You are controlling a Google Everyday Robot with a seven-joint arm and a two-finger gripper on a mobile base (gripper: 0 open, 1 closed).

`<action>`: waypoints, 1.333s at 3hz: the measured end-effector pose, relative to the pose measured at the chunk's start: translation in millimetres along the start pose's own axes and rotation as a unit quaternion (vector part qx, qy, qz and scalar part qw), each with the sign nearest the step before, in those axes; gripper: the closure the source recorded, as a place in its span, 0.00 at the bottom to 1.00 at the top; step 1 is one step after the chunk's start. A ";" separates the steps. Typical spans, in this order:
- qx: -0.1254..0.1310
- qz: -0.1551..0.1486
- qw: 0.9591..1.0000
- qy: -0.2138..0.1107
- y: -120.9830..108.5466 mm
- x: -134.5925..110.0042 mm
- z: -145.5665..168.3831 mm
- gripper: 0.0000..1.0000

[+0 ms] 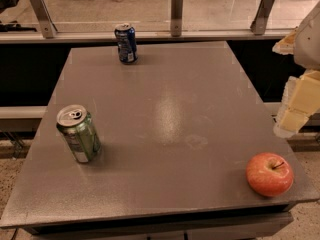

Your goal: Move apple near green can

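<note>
Apple (269, 174) lies near-right on the tabletop (165, 134), well apart from the green can (78, 133) at left; the gripper (294, 109) hovers at the right edge, open and holding nothing.

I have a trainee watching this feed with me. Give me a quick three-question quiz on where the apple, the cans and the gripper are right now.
1. True or false: the apple is touching the green can.
2. Which thing stands near the far edge of the table? A) the apple B) the blue can C) the green can
3. Fill in: the gripper hangs at the ____ edge of the view, higher in the picture than the apple.

Key
1. False. They are far apart: the apple is at the front right corner and the green can is on the left side.
2. B
3. right
</note>
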State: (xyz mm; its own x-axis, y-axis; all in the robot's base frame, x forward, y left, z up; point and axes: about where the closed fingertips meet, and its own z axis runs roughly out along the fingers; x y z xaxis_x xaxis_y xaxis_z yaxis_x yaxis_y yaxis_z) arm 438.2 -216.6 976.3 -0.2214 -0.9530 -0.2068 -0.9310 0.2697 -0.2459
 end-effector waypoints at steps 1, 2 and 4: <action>-0.001 0.000 1.000 -0.001 0.7 0.2 -0.6 0.00; -0.004 -0.006 1.000 -0.013 7.1 0.5 -4.3 0.00; -0.037 -0.047 0.997 -0.044 57.1 18.6 19.5 0.00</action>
State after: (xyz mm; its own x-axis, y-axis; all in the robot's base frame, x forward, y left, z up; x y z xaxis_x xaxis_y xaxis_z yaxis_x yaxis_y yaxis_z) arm 386.5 -216.2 940.0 -0.1093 -0.9569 -0.2690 -0.9660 0.1660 -0.1982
